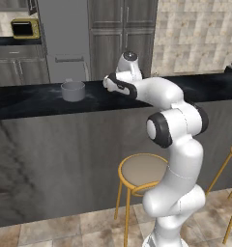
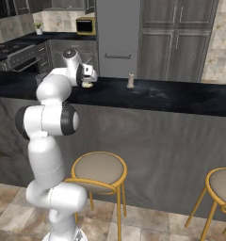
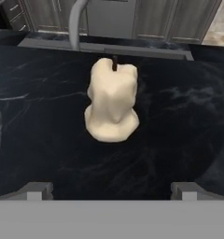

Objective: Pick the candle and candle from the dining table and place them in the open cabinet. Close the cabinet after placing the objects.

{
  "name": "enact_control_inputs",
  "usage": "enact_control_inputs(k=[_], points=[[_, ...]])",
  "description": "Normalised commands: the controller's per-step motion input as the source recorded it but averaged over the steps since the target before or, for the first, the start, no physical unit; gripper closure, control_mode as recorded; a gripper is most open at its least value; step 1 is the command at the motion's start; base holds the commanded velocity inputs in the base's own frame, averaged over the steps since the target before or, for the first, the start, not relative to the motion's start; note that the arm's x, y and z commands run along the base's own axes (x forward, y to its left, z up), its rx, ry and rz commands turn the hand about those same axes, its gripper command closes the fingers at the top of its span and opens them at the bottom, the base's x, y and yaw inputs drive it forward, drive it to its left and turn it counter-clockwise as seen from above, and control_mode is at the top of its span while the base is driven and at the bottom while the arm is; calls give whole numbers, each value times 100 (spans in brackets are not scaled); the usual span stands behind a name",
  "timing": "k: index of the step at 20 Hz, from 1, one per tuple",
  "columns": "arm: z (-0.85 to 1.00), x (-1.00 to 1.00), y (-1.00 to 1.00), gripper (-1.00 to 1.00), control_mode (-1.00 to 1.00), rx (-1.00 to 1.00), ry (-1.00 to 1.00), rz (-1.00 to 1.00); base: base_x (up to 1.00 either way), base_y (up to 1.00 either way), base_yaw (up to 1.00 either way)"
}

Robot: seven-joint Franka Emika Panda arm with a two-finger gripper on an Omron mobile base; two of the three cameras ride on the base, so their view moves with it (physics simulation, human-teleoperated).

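On your left, a grey round pot (image 1: pixel 73 90) stood on the glossy black marbled dining table (image 1: pixel 31 99). Right of it, your white arm's two-finger gripper (image 3: pixel 111 189) hovered just above the tabletop with its fingers spread fully wide, gripping nothing. A small cream-beige lumpy candle (image 3: pixel 111 100) with a dark wick stood upright on the table just ahead of the fingertips, clear of them. Further right, a second small beige candle (image 2: pixel 130 81) stood near the table's far edge.
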Motion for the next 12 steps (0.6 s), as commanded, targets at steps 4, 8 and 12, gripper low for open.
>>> enact_control_inputs(k=[4, 8, 12], points=[[-9, 16, 0, -100, -100, 0, 0, 0, 0, 0, 0], [-4, 17, 0, -100, -100, 0, 0, 0, 0, 0, 0], [0, 18, 0, -100, -100, 0, 0, 0, 0, 0, 0]])
